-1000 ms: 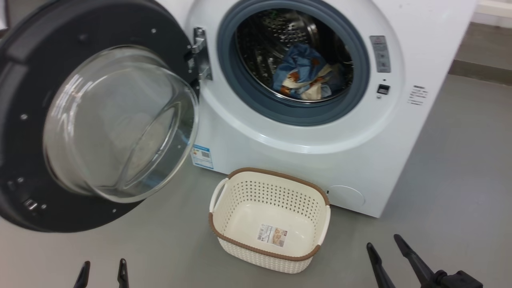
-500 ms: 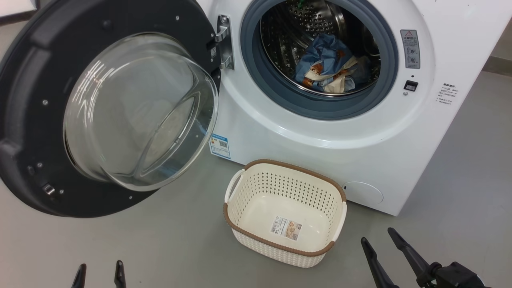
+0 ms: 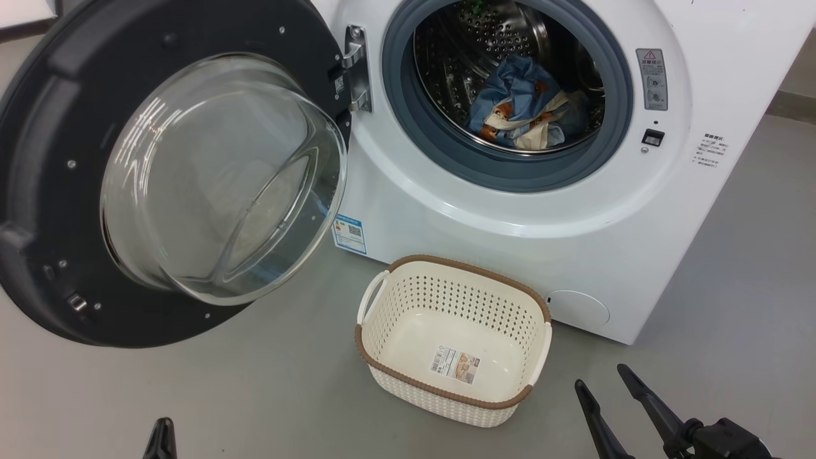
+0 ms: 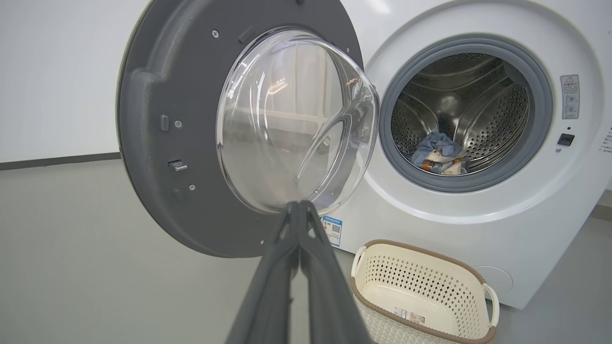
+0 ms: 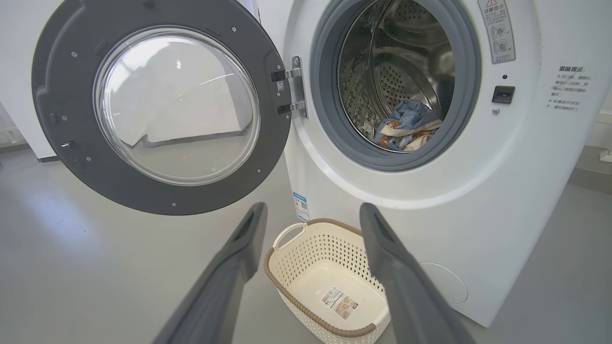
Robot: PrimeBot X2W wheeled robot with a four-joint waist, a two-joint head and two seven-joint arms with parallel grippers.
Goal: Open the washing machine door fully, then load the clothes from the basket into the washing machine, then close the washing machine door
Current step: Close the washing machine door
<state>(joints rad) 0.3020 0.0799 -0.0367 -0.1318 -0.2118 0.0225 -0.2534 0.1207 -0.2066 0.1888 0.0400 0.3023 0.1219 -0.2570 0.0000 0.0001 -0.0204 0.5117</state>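
The washing machine [image 3: 510, 255] is standing with its washing machine door [image 3: 38, 159] swinging wide to its left, the glass bowl bulging outward. The door's far edge is getting cut off in the head view. The clothes [image 3: 519, 108] are lying low inside the drum, blue with orange bears. The basket [image 3: 440, 408] is sitting on the floor just in front of the machine, showing only a paper label [image 3: 454, 364] with a barcode on its bottom.

A small blue label [image 3: 349, 233] carrying a QR code is showing low on the machine's front, below the hinge. A grey warning sticker [image 3: 651, 79] with a red triangle is sitting right of the opening. The printed lines [image 3: 711, 150] further right are too small for me to read.

The left gripper [image 4: 299, 205] is hovering well in front of the machine with its fingers now pressed together on nothing; half a second ago they were standing apart. The right gripper [image 3: 599, 375] is hanging spread wide, empty, just right of the basket.
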